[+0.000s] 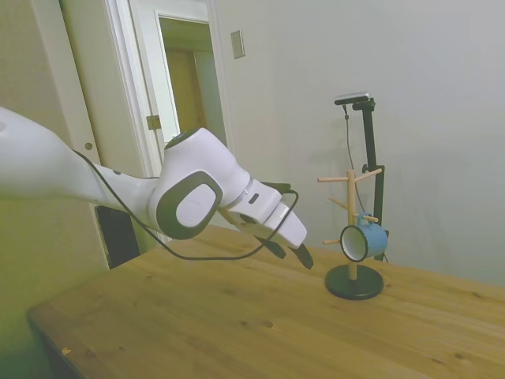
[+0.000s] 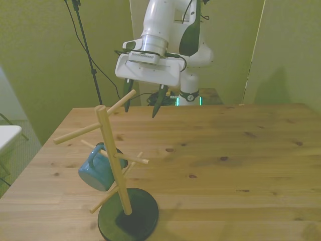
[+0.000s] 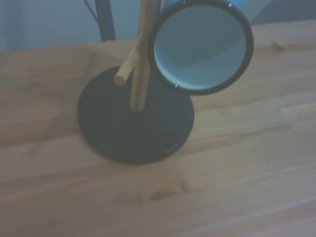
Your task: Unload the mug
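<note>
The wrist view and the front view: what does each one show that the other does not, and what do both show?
Only the wrist view looks into the mug's pale inside, ringed by a dark rim. Only the front view shows the end effector, fingers apart, above the table, away from the mug, and the mug's handle hooked on a peg of the wooden mug tree. Both show the mug, the tree's post and its black round base.

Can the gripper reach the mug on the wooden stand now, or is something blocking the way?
Probably yes. The open gripper hangs clear of the mug, whose mouth faces it; nothing lies between them. Only the stand's pegs crowd the approach.
</note>
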Action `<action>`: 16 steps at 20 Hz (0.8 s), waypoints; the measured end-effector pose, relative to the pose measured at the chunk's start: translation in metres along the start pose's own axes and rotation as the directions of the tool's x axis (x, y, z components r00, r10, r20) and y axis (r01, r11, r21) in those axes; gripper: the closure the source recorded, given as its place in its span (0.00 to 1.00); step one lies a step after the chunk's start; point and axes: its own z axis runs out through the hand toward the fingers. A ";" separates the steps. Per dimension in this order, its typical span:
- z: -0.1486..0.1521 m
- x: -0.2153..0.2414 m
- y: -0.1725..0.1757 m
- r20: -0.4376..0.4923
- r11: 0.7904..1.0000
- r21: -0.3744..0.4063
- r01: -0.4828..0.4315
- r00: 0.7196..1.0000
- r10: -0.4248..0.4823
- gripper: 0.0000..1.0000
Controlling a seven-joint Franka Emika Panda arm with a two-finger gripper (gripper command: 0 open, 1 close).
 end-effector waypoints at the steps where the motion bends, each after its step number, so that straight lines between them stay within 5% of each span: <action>1: 0.008 0.008 0.000 -0.021 1.000 0.011 -0.013 1.000 0.013 0.00; 10: 0.070 0.069 -0.003 -0.197 0.990 0.102 -0.102 0.973 0.120 0.00; 16: 0.100 0.077 -0.018 -0.223 0.982 0.125 -0.139 0.961 0.165 0.00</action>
